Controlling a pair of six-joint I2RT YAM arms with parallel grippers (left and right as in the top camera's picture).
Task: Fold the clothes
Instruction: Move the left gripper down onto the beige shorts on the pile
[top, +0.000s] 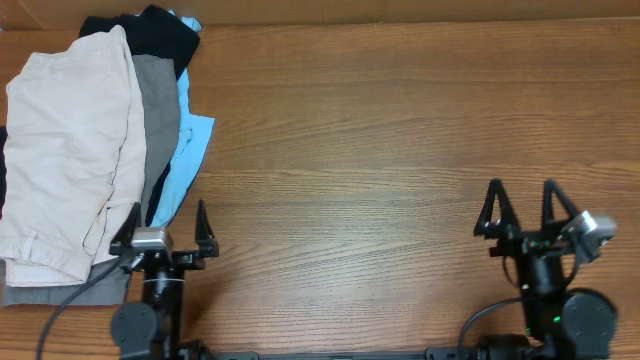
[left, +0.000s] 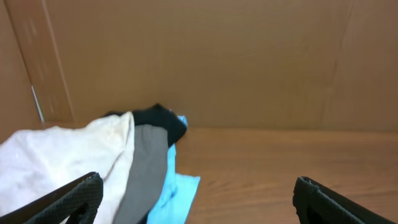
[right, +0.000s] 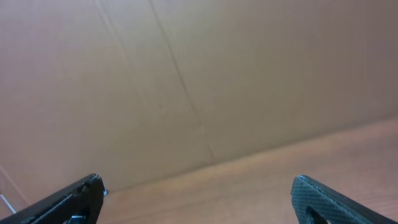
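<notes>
Jaws spread wide on left gripper (top: 168, 206), empty, beside clothes (top: 70, 150); right gripper (top: 521, 185) equally wide, empty

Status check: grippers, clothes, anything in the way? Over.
Left gripper open, empty, beside the clothes. Right gripper open, empty, over the table. Pile heaped on left side, unfolded. Nothing blocking either arm.

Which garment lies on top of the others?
The cream shorts: they overlap the grey piece, while the blue piece and black piece peek out beyond.

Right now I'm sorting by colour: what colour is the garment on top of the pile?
Pale cream-beige; the top garment shows best in the overhead view.
</notes>
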